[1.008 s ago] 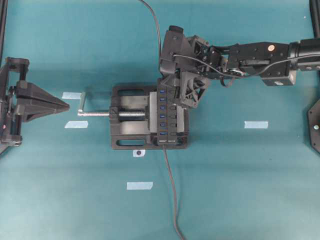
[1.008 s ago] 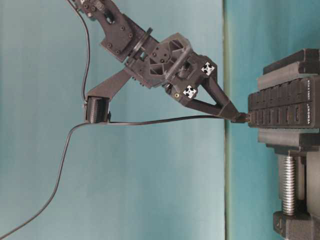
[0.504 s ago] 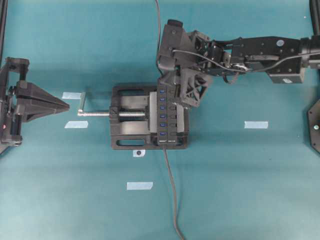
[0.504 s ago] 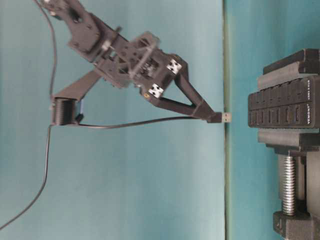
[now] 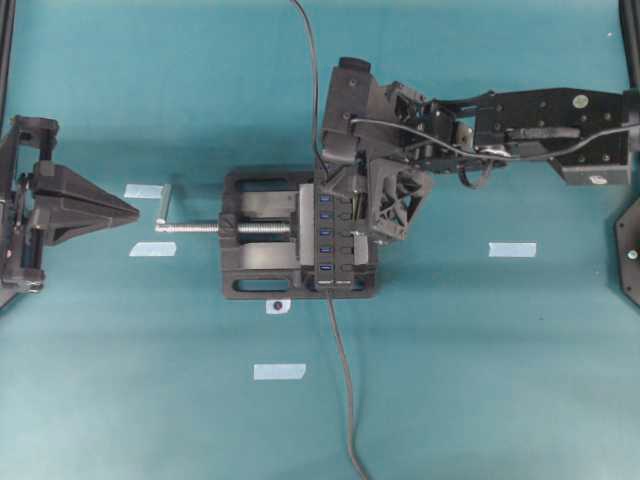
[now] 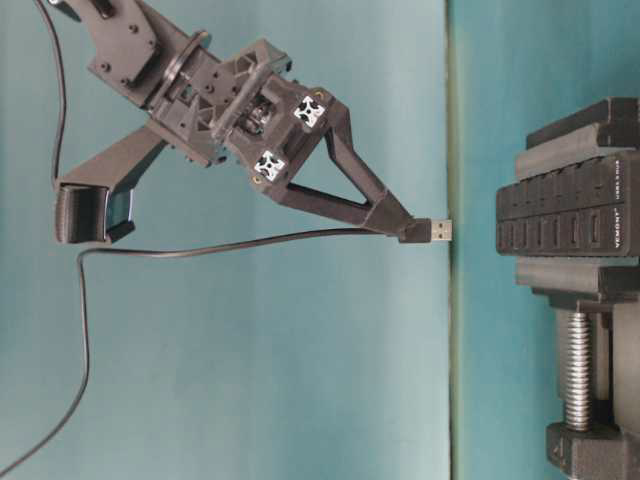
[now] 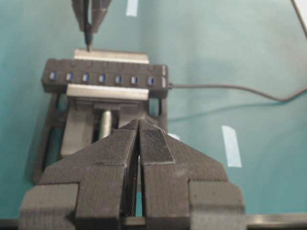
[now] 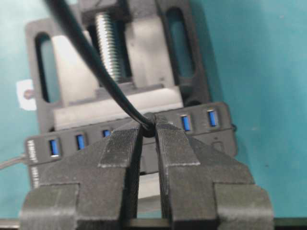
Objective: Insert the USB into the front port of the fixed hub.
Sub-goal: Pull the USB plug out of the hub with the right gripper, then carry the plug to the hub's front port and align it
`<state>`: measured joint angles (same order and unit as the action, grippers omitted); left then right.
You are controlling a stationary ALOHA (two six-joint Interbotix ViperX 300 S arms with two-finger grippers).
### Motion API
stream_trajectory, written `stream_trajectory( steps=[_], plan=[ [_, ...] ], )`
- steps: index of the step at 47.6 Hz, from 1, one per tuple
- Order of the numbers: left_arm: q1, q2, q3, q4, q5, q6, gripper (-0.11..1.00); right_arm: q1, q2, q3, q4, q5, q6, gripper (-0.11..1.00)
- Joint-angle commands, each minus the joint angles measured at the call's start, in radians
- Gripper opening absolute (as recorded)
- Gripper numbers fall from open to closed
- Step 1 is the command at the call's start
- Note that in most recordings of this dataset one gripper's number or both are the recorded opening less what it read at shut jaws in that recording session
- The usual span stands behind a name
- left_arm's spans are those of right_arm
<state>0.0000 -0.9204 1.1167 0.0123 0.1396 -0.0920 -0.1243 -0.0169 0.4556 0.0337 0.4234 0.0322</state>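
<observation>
The fixed hub [image 5: 329, 235] is a long black strip with a row of blue ports, clamped in the vise. It also shows in the table-level view [image 6: 570, 220], the left wrist view [image 7: 105, 77] and the right wrist view [image 8: 208, 120]. My right gripper [image 6: 405, 228] is shut on the USB [image 6: 432, 231], whose silver tip points at the hub's port face with a small gap between them. From the right wrist the USB [image 8: 149, 124] sits pinched at the fingertips, and its cable runs up and away. My left gripper [image 5: 130, 210] is shut and empty, far from the hub.
The black vise [image 5: 255, 265] holds the hub, and its silver screw handle [image 5: 165, 205] points toward my left gripper. The hub's own cable [image 5: 342, 380] runs to the front edge. Several tape strips [image 5: 512, 249] lie on the teal table.
The USB tip was at the hub's port face a second ago. My right gripper has drawn back with it, leaving a gap, and has turned somewhat. The left arm has not moved.
</observation>
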Motion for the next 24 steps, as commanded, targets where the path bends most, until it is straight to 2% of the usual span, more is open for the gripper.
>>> stream_trajectory(
  steps=[1,17,24],
  plan=[
    [-0.002,0.005,-0.017,0.003,-0.011,0.000,0.00,0.018,-0.037,-0.026,0.003,-0.003,0.009,0.06],
    [-0.003,0.005,-0.018,0.002,-0.011,-0.002,0.00,0.060,-0.052,-0.026,0.003,-0.005,0.015,0.06],
    [-0.003,0.005,-0.018,0.003,-0.011,-0.002,0.00,0.074,-0.064,-0.020,0.003,-0.003,0.048,0.06]
  ],
)
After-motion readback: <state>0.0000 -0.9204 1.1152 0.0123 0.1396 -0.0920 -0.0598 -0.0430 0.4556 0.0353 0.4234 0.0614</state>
